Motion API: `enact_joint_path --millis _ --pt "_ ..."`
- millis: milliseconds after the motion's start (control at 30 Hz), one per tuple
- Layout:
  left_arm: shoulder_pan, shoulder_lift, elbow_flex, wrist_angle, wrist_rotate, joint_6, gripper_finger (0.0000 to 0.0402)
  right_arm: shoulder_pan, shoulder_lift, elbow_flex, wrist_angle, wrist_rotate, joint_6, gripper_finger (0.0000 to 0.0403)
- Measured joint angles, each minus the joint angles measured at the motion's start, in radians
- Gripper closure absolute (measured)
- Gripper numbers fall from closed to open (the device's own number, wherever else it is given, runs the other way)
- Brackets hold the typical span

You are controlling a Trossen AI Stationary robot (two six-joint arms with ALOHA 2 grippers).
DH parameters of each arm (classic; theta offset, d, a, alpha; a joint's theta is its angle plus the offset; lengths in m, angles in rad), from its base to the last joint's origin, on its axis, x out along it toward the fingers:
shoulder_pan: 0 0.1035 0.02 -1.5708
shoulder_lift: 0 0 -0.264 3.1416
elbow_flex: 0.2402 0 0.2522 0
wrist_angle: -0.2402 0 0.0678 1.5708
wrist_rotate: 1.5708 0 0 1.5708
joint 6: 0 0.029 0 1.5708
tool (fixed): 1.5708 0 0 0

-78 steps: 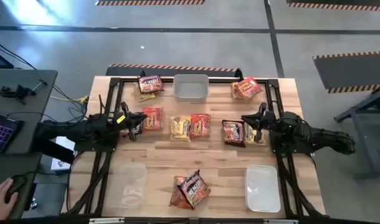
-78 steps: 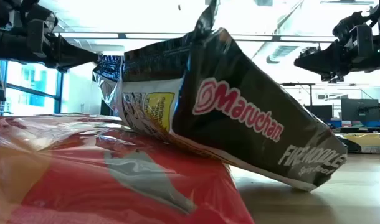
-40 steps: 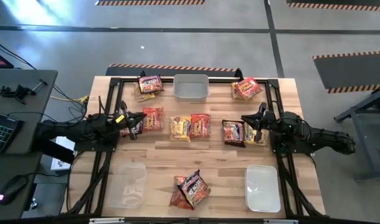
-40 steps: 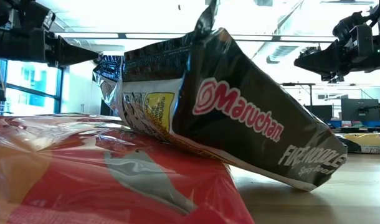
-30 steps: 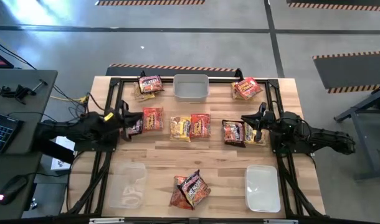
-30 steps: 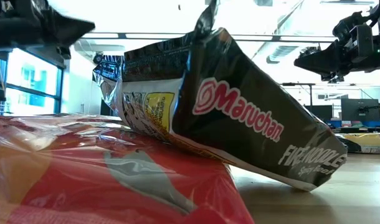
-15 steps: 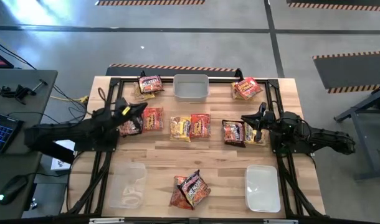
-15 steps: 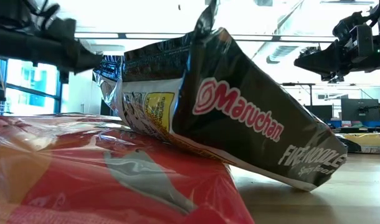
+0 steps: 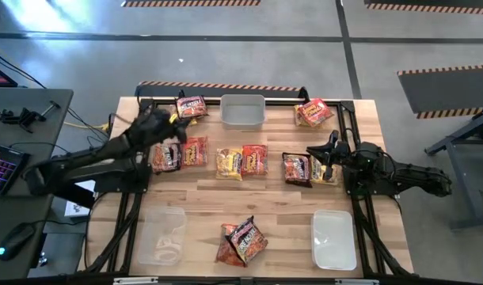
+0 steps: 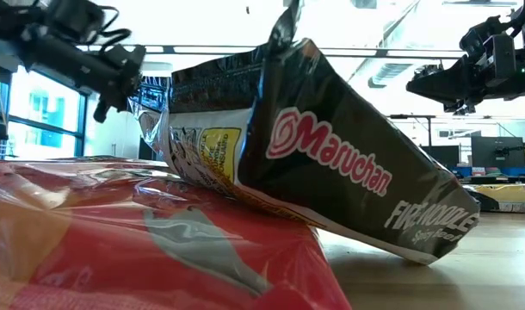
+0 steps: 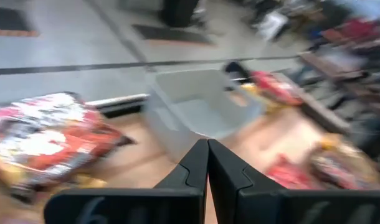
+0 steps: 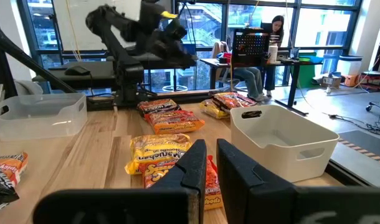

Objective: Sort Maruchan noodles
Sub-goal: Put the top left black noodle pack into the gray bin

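Maruchan noodles packets lie scattered flat on the wooden table: a dark one on a yellow one (image 9: 192,107) at the far left, a dark one (image 9: 166,157) beside a red one (image 9: 194,150), a yellow (image 9: 230,162) and a red one (image 9: 254,158) mid-table, two (image 9: 305,169) at the right, two (image 9: 313,112) at the far right. At the near edge a dark packet (image 10: 331,164) leans on a red one (image 10: 142,250). My left gripper (image 9: 176,127) hovers shut between the far-left packets and the dark one. My right gripper (image 9: 313,151) hangs shut above the right pair.
A white bin (image 9: 243,111) stands at the far edge in the middle and shows ahead of my left gripper as the bin (image 11: 196,112). A clear bin (image 9: 162,235) sits near left, a white bin (image 9: 334,239) near right. A person (image 12: 274,28) sits beyond the table.
My left gripper has swung from over the left packets toward the table's far edge and the far-left packets, rolling as it went and staying shut. No packet has moved.
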Motion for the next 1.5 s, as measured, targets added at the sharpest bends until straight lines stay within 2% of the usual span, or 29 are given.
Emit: enact_joint_path --millis 133,333,600,900,1200,1500 --pt "0.085 0.127 0.136 -0.170 -0.040 0.014 0.0384 0.000 0.000 0.000 0.000 0.000 0.000 0.0379" --pt "0.214 0.341 0.304 -0.358 -0.035 -0.018 0.0332 0.000 0.000 0.000 0.000 0.000 0.000 0.0379" --pt "0.313 0.578 0.423 -0.400 -0.028 -0.020 0.0248 0.000 0.000 0.000 0.000 0.000 0.000 0.0379" --pt "0.392 0.727 0.458 -0.441 -0.070 -0.020 0.0184 0.000 0.000 0.000 0.000 0.000 0.000 0.0379" --pt "0.434 0.785 0.461 -0.367 -0.021 -0.002 0.0183 0.000 0.000 0.000 0.000 0.000 0.000 0.0379" --pt "0.452 0.785 0.461 -0.367 0.053 0.024 0.0220 0.000 0.000 0.000 0.000 0.000 0.000 0.0379"
